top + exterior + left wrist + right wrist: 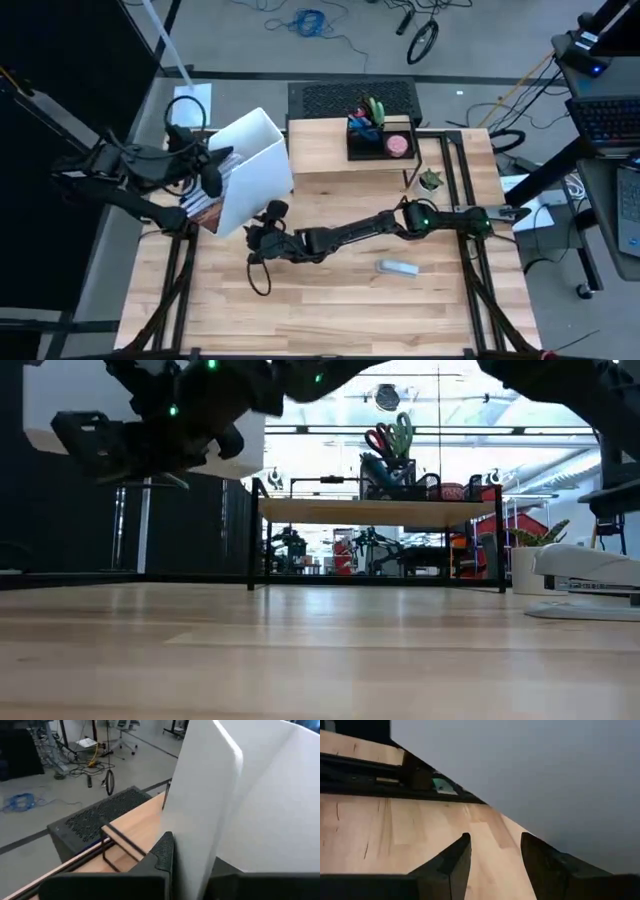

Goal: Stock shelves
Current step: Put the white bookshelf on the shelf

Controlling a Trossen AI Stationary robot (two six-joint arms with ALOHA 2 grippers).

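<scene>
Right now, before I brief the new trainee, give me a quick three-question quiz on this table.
1. True or false: the left gripper grips a wall of the white file box.
2. What stands on the shelves? A) stapler B) black organizer tray C) plant
3. Fill in: the right gripper has its fingers ____.
Key: 1 true; 2 B; 3 open.

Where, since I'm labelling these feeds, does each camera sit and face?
High: above the table, facing straight down; left gripper clamps the white box, right gripper open beside it.
Low: at tabletop height, facing level toward the shelf; arms overhead.
Left wrist: on that arm, facing the box wall past one finger.
Right wrist: on that arm, facing the tabletop between its fingers.
Shared: high and low both show the shelf.
</scene>
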